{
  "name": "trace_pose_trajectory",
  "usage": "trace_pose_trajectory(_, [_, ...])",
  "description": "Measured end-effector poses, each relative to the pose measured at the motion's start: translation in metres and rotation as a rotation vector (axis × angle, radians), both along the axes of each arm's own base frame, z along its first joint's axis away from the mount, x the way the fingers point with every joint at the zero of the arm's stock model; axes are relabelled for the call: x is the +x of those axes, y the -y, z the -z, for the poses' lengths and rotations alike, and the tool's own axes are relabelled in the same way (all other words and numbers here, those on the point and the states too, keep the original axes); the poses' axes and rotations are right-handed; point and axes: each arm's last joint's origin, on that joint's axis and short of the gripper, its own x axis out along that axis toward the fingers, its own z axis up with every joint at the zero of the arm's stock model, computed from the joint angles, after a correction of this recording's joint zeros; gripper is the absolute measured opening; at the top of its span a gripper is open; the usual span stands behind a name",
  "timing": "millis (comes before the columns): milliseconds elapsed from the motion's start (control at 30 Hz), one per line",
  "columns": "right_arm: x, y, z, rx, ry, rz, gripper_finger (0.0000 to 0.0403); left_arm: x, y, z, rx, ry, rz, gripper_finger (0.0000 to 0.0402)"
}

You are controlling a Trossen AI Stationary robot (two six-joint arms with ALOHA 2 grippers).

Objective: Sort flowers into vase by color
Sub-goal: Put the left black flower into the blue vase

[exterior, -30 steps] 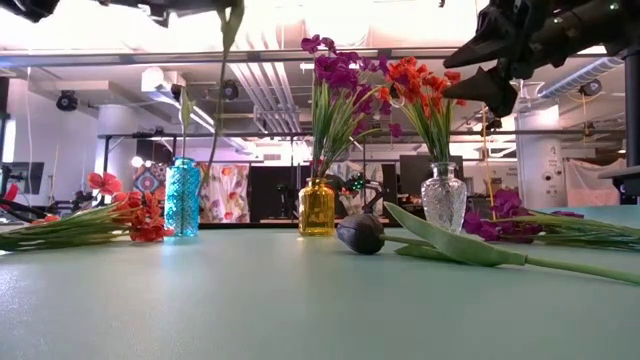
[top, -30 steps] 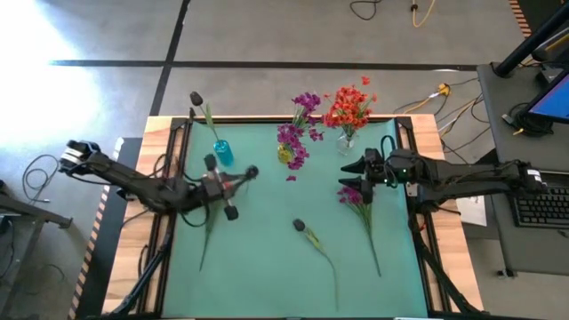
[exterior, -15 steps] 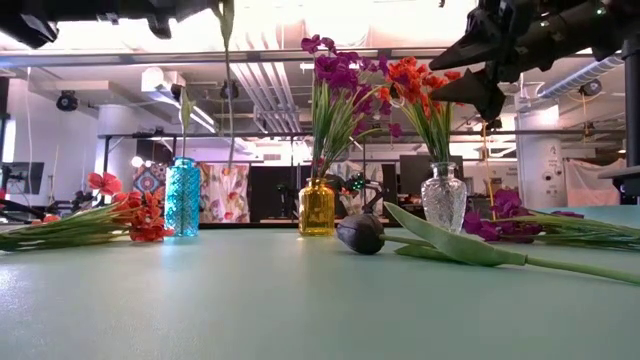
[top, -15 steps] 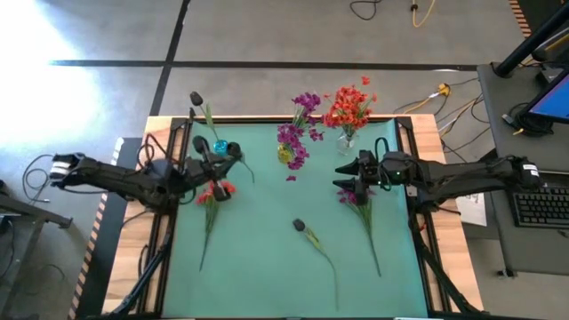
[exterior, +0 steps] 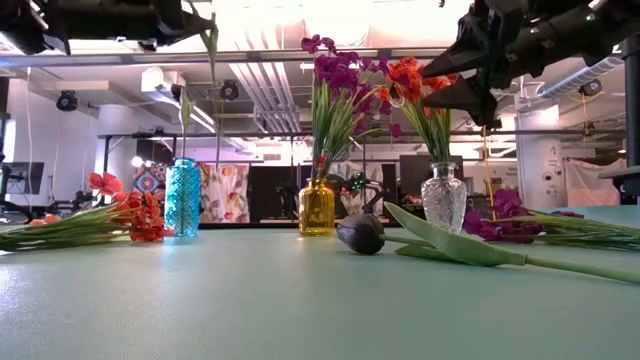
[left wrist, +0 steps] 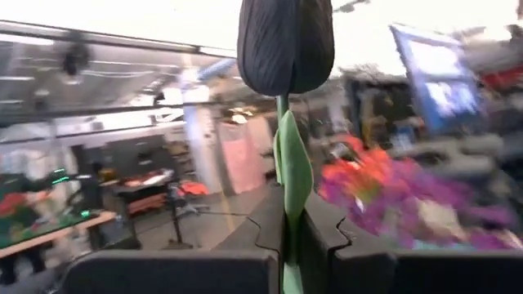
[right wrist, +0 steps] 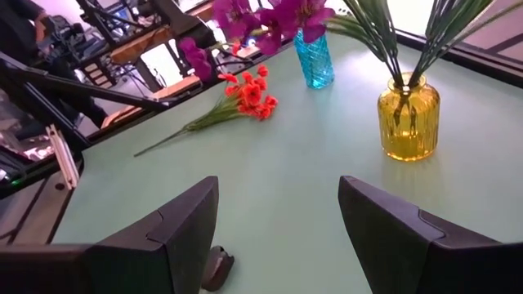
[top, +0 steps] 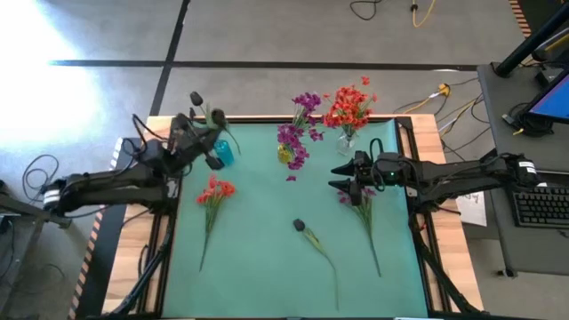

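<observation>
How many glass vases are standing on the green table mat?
3, in a row along the far edge: a blue glass vase nearest the left arm, a yellow glass vase with purple flowers in the middle, a clear glass vase with orange-red flowers. None seems hidden.

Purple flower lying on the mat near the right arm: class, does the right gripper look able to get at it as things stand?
Probably yes. The right gripper hangs open just above the purple flower, whose stem lies apart from the dark-bud flower; nothing shows between them.
</observation>
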Motion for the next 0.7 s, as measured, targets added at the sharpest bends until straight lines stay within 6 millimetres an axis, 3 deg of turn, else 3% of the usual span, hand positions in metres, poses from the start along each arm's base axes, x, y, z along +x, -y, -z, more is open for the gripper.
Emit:
trace_pose_trajectory(167, [0.001,0.001,-0.004,-0.003,0.037,0.016,0.0244,-0.014,-0.004,-0.025,-0.025,0.127,-0.035,0.0000])
trace_pose_trajectory(333, [0.001,0.001,-0.004,-0.002,0.046,0.018,0.0244,-0.016,-0.005,-0.050,-0.052,-0.021,-0.119,0.0000])
trace_pose_trajectory(467, [0.002,0.001,-0.005,-0.002,0.051,0.019,0.0244,-0.012,-0.007,-0.055,-0.089,-0.165,-0.125,0.0000])
trace_pose_trajectory(700, [0.002,0.001,-0.005,-0.001,0.052,0.020,0.0244,-0.010,-0.007,-0.061,-0.051,-0.176,-0.127,0.0000])
